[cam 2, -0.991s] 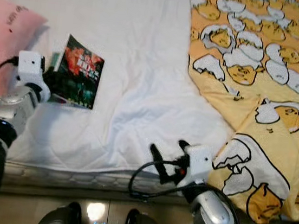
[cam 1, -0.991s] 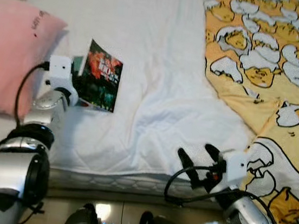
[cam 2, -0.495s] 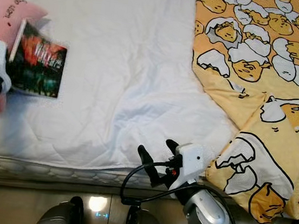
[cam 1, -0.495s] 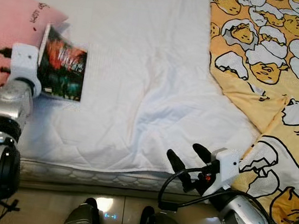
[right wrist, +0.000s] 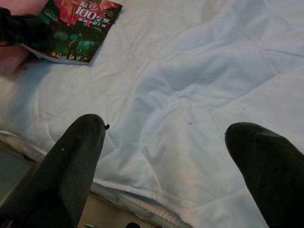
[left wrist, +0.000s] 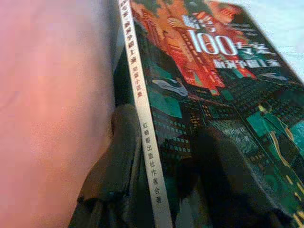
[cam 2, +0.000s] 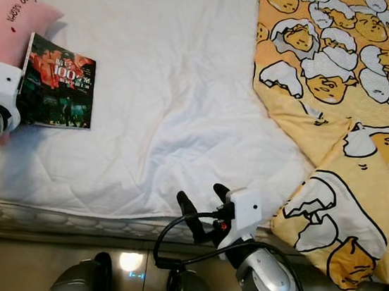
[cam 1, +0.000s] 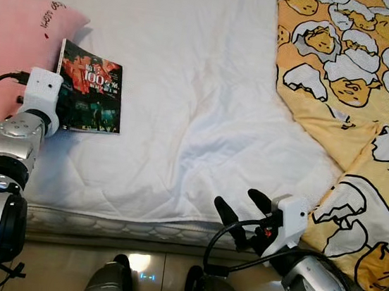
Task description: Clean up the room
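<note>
Dark glossy book [cam 1: 89,97], red-and-green cover, white spine.

Dark paperback book [cam 1: 90,97] with red-green cover, face up on white bed, beside pink pillow

Book [cam 1: 88,97] on bed [cam 1: 188,81], pillow [cam 1: 11,45] left; blanket [cam 1: 358,87] right

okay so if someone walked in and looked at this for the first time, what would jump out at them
Probably the yellow blanket printed with cartoon eggs, rumpled over the robot's right side of the white bed. Next, the dark book with the red and green cover, gripped at its spine by the left gripper beside the pink pillow. The right gripper hangs open at the mattress edge.
</note>
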